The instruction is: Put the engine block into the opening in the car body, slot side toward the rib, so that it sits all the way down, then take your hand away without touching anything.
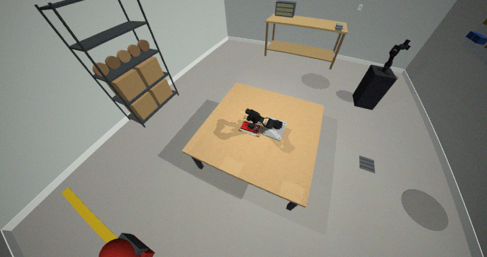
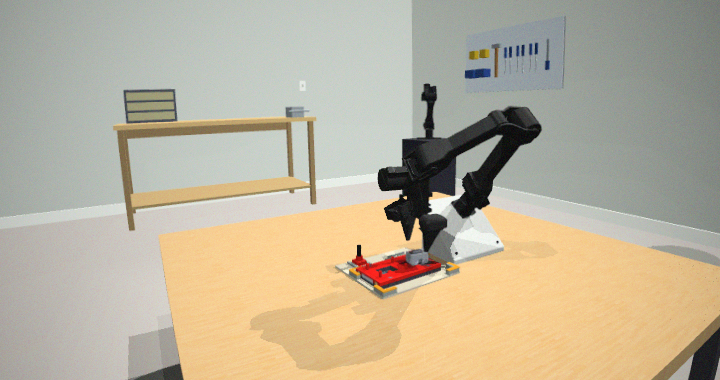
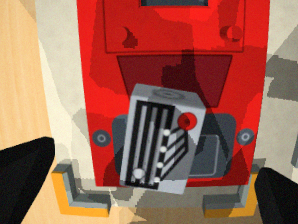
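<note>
The grey engine block (image 2: 417, 257) (image 3: 159, 145) sits askew on the red car body (image 2: 403, 273) (image 3: 92, 75), turned a little relative to it. In the wrist view it covers the left and middle of the dark grey opening (image 3: 227, 145) and reaches past its lower edge; the opening's right part shows. The block stands proud of the body; whether it is tilted is hard to tell. Its top has black and white stripes and a red round spot. My gripper (image 2: 418, 244) (image 3: 158, 164) is open and empty above the block, fingers wide to either side. The rib cannot be made out.
The car body lies on a pale base plate (image 3: 60, 100) with orange corner brackets (image 3: 61, 192) (image 2: 385, 290). A red piece with an upright black peg (image 2: 358, 257) stands at the plate's far left in the exterior view. The white arm mount (image 2: 478, 236) is close behind the plate.
</note>
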